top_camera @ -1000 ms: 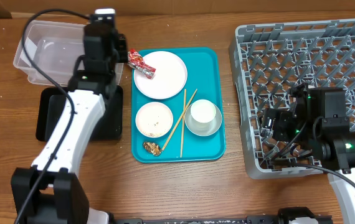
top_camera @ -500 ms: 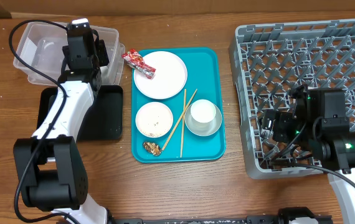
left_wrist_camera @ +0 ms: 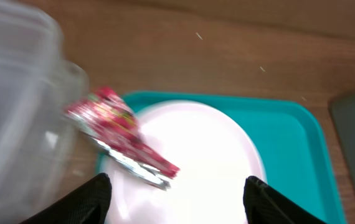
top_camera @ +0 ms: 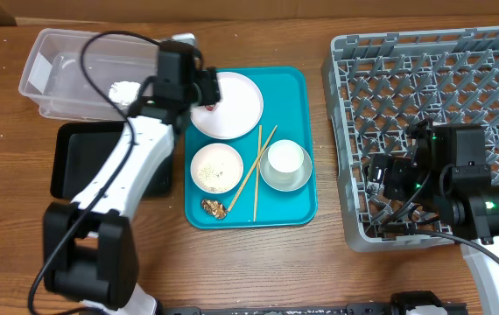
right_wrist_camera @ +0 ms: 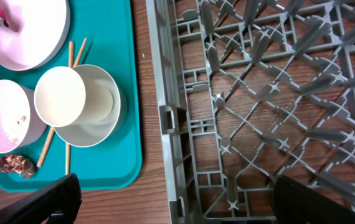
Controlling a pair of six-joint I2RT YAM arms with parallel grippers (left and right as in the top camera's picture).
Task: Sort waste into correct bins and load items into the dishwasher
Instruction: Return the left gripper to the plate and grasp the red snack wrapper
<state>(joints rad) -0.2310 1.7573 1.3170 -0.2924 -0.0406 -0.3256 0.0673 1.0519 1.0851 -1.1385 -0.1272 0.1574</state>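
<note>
Because the wrapper (left_wrist_camera: 118,134) is thin, crinkled and flat on the plate (left_wrist_camera: 196,162), I judge that the first risk is a bad pinch. The left jaws stand well open and hold nothing, and the wrapper is ahead of them, nearer to the left finger than to the middle. If they descend like this, one finger can press on the foil or on the plate's rim. Then the plate can slide on the teal tray (top_camera: 293,206), or the wrapper can slip out. A weak hold can also drop it on the counter (top_camera: 249,271) before it reaches the clear tub (top_camera: 48,83), where a paper wad (top_camera: 125,89) lies.

Seen from above, the wrapper sits at the 9 o'clock edge of the plate, mostly hidden under the left arm. In the left wrist view, which is blurred, its long axis runs from 10 o'clock to 4 o'clock. The thick red end points to 10 o'clock, toward the tub, and seems to reach past the rim. The flat silvery end points to 4 o'clock.

The right jaws are fully open and empty, above the 8 o'clock corner of the grey rack (top_camera: 341,175).
</note>
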